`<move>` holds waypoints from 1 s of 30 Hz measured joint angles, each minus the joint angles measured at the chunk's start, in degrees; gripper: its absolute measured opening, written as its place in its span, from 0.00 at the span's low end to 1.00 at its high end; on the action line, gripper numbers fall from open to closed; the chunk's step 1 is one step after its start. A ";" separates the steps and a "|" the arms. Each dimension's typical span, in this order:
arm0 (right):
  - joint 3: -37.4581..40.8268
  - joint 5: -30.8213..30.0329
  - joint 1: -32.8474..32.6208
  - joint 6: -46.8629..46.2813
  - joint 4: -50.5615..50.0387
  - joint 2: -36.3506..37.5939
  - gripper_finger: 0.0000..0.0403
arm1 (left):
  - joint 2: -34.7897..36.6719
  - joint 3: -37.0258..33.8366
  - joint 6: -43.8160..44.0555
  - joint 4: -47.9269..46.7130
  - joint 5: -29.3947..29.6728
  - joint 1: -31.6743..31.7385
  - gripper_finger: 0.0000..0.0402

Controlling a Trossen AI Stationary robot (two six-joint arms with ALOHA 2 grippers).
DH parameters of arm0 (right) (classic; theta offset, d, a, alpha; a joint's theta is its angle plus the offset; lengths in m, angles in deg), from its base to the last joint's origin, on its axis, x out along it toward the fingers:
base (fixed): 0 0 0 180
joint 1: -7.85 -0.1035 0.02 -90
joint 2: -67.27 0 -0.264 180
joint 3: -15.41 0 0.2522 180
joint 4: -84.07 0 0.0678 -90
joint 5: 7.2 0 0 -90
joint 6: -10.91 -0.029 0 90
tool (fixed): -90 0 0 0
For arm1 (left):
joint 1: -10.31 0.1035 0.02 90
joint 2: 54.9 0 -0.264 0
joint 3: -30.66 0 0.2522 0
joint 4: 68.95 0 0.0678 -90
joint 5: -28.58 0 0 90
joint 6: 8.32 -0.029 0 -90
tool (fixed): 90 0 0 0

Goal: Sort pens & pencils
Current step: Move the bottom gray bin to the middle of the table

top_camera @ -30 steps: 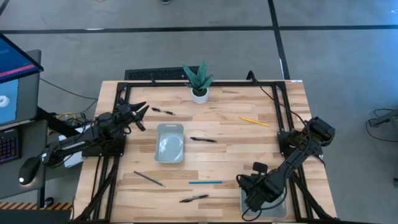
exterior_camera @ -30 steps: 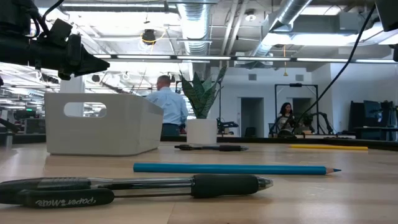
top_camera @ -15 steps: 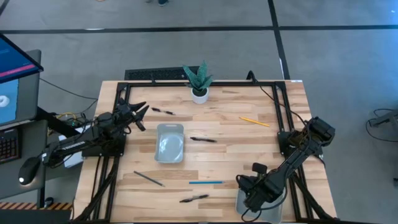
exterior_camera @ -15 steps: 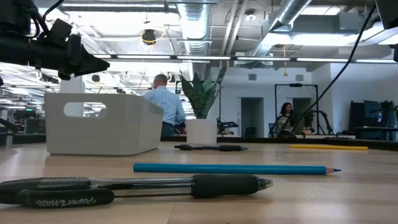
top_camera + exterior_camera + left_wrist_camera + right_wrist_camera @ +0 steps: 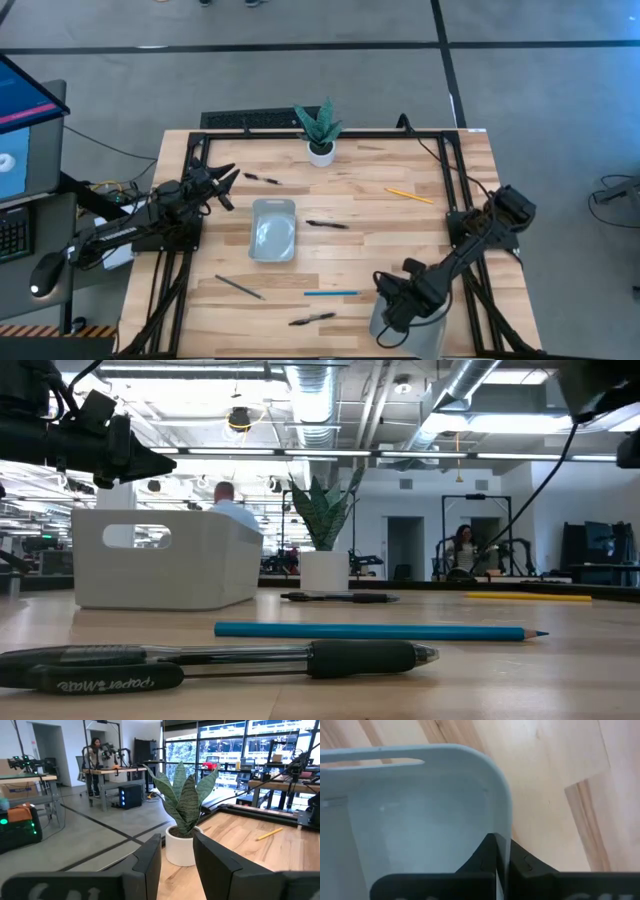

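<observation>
The thin rounded wall of a pale plastic tray [image 5: 420,795] is pinched between the closed fingers of the right gripper [image 5: 502,850] at the table's near edge. The left gripper [image 5: 177,855], fingers parted and empty, is held over the left side. Slim pencils [image 5: 331,293] and thicker black pens [image 5: 326,224] are scattered on the wooden table [image 5: 400,240].

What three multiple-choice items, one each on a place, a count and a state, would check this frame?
1. Where does the yellow pencil lie?
A. in the middle tray
B. on the table's far right part
C. beside the left gripper

2. How many black pens lie on the table?
A. one
B. three
C. five

3. What is the right gripper doing?
A. pinching the rim of the near tray
B. hovering open over the plant
C. holding the blue pencil

Answers: 1 B, the high view shows it there. 2 B, three show in the high view. 3 A, its wrist view shows the fingers shut on the rim.
</observation>
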 joint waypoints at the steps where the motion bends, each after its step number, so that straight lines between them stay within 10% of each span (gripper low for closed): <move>1: -0.30 0.31 0.44 0.57 -0.10 0.28 0.05 | 0.00 0.00 0.00 0.00 0.00 0.00 0.26; 21: -1.67 -0.32 18.88 -1.49 -2.93 16.56 0.05 | 0.00 0.00 0.09 0.02 0.02 0.00 0.26; 30: -1.60 9.96 33.32 -2.70 -2.69 15.49 0.05 | 0.00 0.00 0.28 0.00 0.00 -0.02 0.26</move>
